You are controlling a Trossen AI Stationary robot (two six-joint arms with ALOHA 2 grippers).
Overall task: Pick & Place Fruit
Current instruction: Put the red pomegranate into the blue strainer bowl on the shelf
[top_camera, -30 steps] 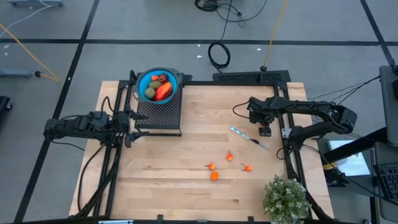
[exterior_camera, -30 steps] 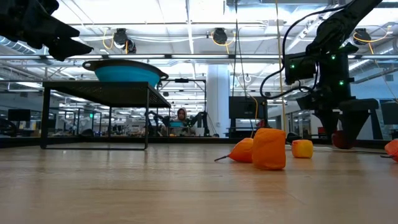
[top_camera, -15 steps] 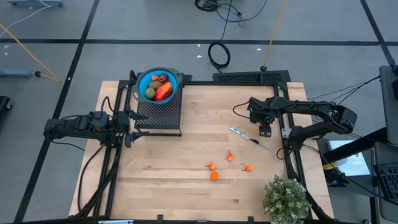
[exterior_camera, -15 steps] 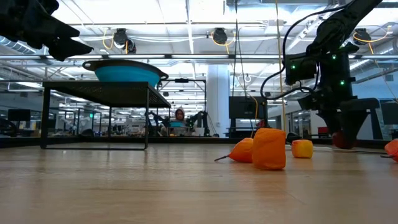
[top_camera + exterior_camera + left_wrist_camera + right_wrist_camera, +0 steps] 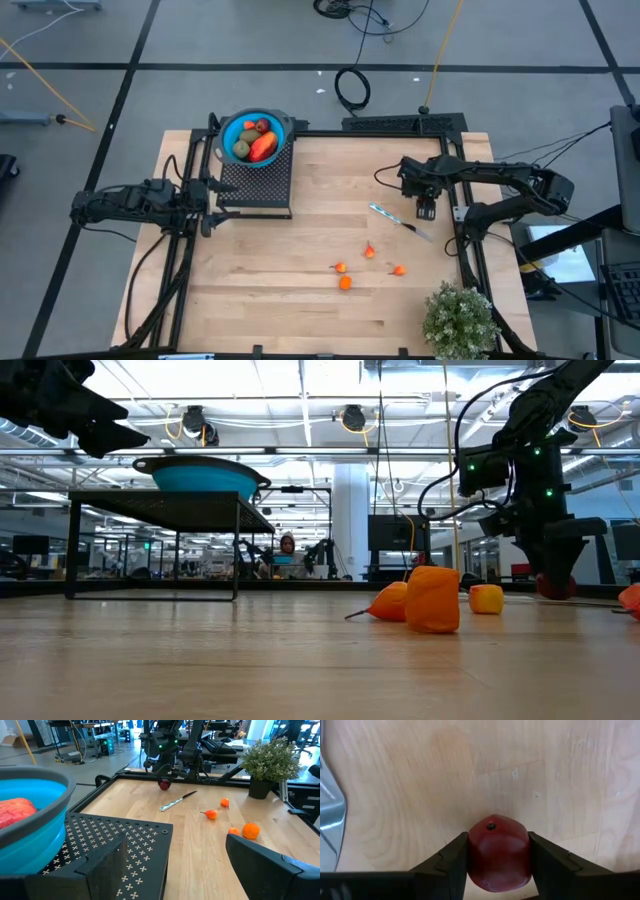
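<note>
A dark red fruit (image 5: 497,852) sits on the wooden table near its right edge, and my right gripper (image 5: 426,211) stands over it, pointing down, shut on it. Several tiny orange fruits (image 5: 345,283) lie scattered in the middle of the table toward its near edge. A blue bowl (image 5: 228,128) holding a red-orange piece (image 5: 263,146), a brownish-green oval (image 5: 241,149) and smaller fruit stands on a black perforated rack (image 5: 258,182) at the far left. My left gripper (image 5: 222,200) waits open beside the rack, holding nothing. My right gripper pinches the dark red fruit by two opposite sides (image 5: 472,855) between its two fingers (image 5: 545,865). The fingers come from above, pointing down. The fruit rests on the table (image 5: 553,590) between them.
A silvery knife (image 5: 398,220) lies just left of my right gripper. A potted green plant (image 5: 460,318) stands at the near right corner. A black frame (image 5: 462,255) runs along the table's right edge. Bare wood lies between the rack and the orange fruits.
My right gripper has shut: its fingers have drawn in from either side until they meet the dark red fruit, which stays on the table. The hand itself has kept its place.
</note>
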